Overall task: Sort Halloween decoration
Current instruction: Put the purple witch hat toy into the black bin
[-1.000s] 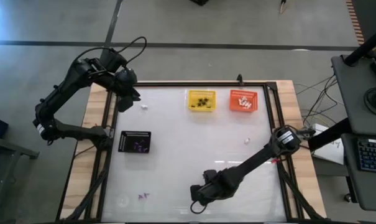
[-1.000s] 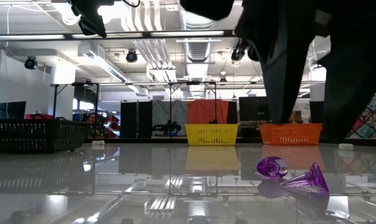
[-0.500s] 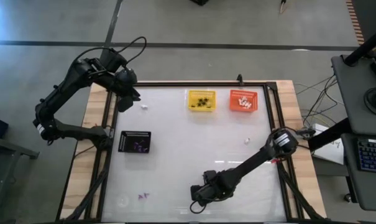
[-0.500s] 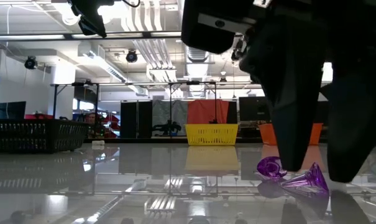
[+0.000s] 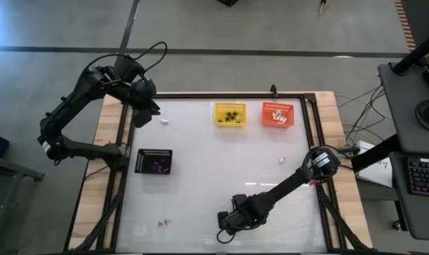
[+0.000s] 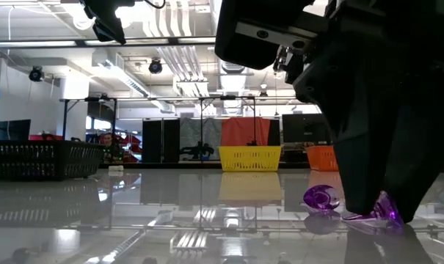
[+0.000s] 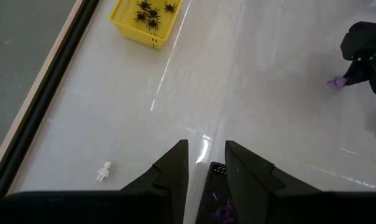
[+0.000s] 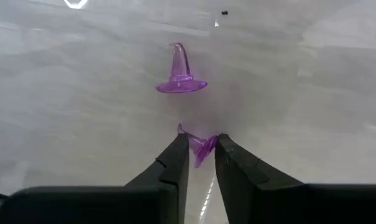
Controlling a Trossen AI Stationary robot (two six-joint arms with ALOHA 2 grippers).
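- With its fingers pinched on a purple witch hat (image 8: 200, 147) lying on its side, the right gripper (image 8: 201, 163) sits low at the near edge of the table (image 5: 221, 149); the hat's brim shows between the fingertips.
- Judgement: before lifting, confirm both pads bear on the hat, since the piece is tiny and smooth and could squirt out; then rise straight up.
- Second purple hat (image 8: 180, 73) lies on its side just beyond the held one; keep clear of it on the lift.
- Likely destination is the black basket (image 5: 154, 161), which already holds purple bits; yellow basket (image 5: 230, 115) holds black spiders, orange basket (image 5: 277, 115) white pieces.
- Left gripper (image 7: 206, 163) waits over the far left corner, fingers a little apart, holding nothing.
- Hard to make out: the high view hides the grasp under the right arm; two loose white trinkets (image 5: 164, 122) are too small to identify.
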